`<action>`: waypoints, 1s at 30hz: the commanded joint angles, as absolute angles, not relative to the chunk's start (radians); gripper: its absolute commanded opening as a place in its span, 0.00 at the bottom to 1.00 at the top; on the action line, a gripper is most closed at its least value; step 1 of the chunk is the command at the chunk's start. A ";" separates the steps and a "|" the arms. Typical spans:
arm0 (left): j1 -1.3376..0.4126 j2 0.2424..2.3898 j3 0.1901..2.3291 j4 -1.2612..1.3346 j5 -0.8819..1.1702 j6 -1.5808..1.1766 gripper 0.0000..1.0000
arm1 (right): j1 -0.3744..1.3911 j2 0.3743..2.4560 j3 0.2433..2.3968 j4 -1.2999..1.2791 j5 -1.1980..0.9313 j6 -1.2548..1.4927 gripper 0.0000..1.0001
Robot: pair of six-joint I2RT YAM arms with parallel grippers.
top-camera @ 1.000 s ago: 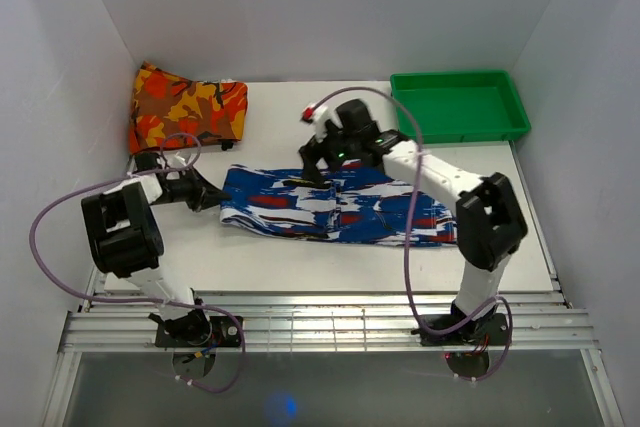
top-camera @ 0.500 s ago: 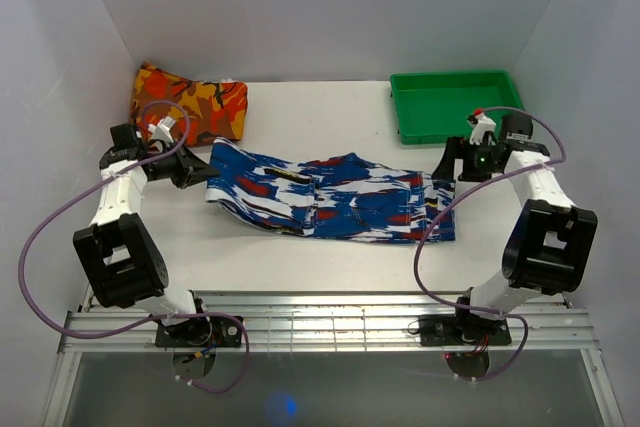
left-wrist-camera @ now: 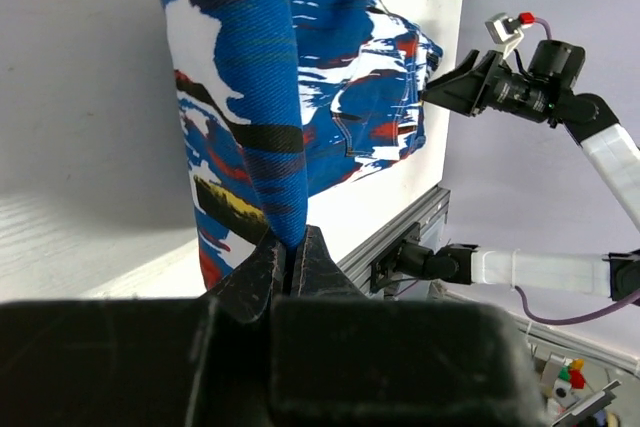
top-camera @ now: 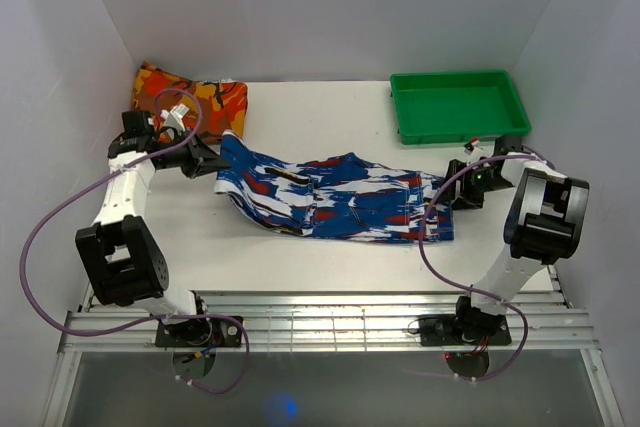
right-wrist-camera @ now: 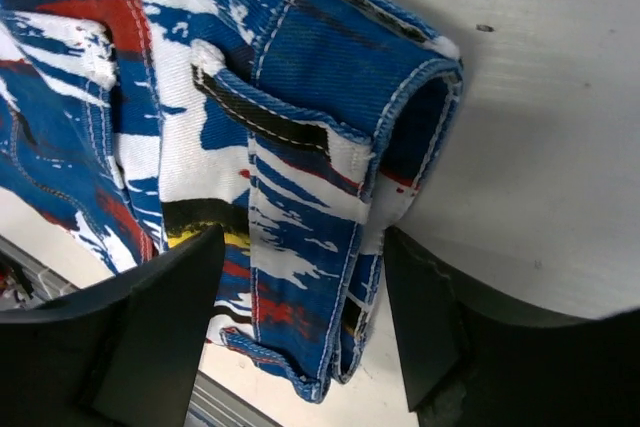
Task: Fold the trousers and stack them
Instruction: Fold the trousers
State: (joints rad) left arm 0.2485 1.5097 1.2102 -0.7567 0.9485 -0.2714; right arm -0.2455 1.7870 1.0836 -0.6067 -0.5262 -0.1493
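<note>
The trousers (top-camera: 340,197), blue, white and black with red and yellow patches, lie stretched across the middle of the table. My left gripper (top-camera: 214,161) is shut on their left end, near the back left. In the left wrist view the cloth (left-wrist-camera: 250,97) rises straight out of the closed gripper (left-wrist-camera: 290,252). My right gripper (top-camera: 450,191) is at the right end, low over the table. In the right wrist view the gripper (right-wrist-camera: 300,327) is open. Its two fingers (right-wrist-camera: 150,327) stand either side of the folded waistband (right-wrist-camera: 320,127) without pinching it.
A folded orange, red and yellow patterned cloth (top-camera: 190,107) lies in the back left corner, just behind my left gripper. A green tray (top-camera: 455,107) sits at the back right. White walls close in both sides and the back. A metal rail (top-camera: 320,327) runs along the near edge.
My right arm swung from the middle of the trousers to their right end. My left gripper lifted the left end higher above the table.
</note>
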 commanded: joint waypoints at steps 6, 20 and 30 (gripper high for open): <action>0.065 1.420 1.358 -0.675 0.951 -0.392 0.00 | -0.245 1.839 1.040 -0.601 -0.641 -0.144 0.23; -0.363 1.646 1.547 -0.508 0.833 -0.647 0.00 | -0.242 1.810 1.012 -0.592 -0.695 -0.137 0.08; -0.586 1.873 1.658 -0.416 0.758 -0.796 0.00 | -0.236 1.789 1.005 -0.598 -0.706 -0.130 0.08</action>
State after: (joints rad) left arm -0.5373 1.8599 1.6028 -0.4679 0.7727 -0.7208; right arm -0.2481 1.8229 1.0161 -0.5751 -0.6659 -0.1368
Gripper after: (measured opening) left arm 0.039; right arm 0.168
